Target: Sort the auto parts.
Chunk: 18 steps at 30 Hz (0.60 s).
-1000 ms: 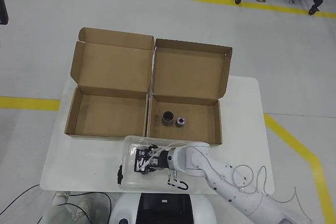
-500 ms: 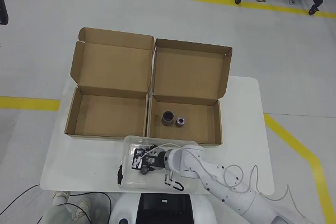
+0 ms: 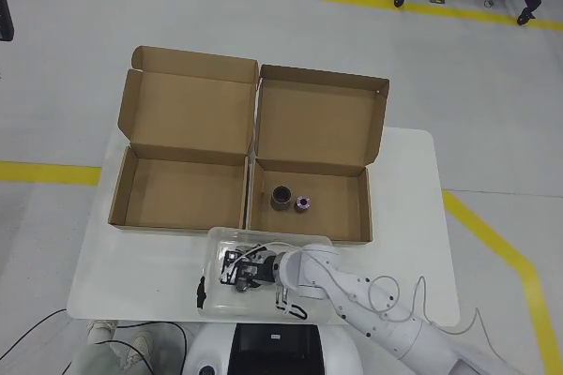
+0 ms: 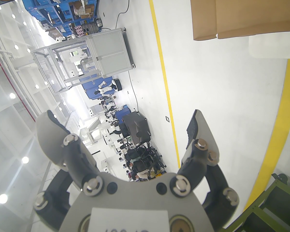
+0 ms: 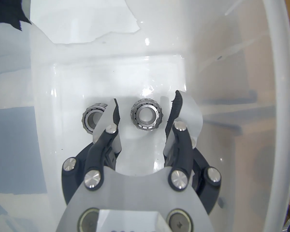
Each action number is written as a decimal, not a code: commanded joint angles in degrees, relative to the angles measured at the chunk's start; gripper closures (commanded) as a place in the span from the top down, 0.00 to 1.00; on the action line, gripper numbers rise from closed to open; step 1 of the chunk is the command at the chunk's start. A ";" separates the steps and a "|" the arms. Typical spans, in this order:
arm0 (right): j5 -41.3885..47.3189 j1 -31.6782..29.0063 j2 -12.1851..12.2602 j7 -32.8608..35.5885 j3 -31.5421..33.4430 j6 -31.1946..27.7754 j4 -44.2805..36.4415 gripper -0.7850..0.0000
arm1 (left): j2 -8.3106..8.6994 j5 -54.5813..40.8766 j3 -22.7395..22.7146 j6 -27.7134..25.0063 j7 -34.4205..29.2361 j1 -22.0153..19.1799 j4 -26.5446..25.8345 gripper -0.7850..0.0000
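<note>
Right wrist view: bearing (image 5: 146, 114) sits within spread end effector (image 5: 145, 110).

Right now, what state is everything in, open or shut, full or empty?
Left box: lid open, empty.
Right box: lid open, two parts inside.
Clear bin: uncovered, two bearings visible inside.
Right end effector: open, astride one bearing.
Left end effector: open, holding nothing.
</note>
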 commanded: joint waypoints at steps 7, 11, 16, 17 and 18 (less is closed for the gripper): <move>-0.60 -0.14 -0.54 1.79 0.16 2.08 0.53 0.12 | 0.00 0.00 0.00 0.00 0.00 0.00 0.00 1.00; -1.00 -0.49 -0.57 2.20 0.49 2.37 0.28 0.00 | 0.00 0.00 0.00 0.00 0.00 0.00 0.00 1.00; -2.76 -1.26 -0.38 0.79 0.94 2.64 -1.16 0.00 | 0.00 0.00 0.00 0.00 0.00 0.00 0.00 1.00; -3.23 -1.49 -0.28 0.38 1.11 2.62 -1.56 0.00 | 0.00 0.00 0.00 0.00 0.00 0.00 0.00 1.00; -3.69 -1.75 -0.17 -0.17 1.29 2.55 -2.15 0.00 | 0.00 0.00 0.00 0.00 0.00 0.00 0.00 1.00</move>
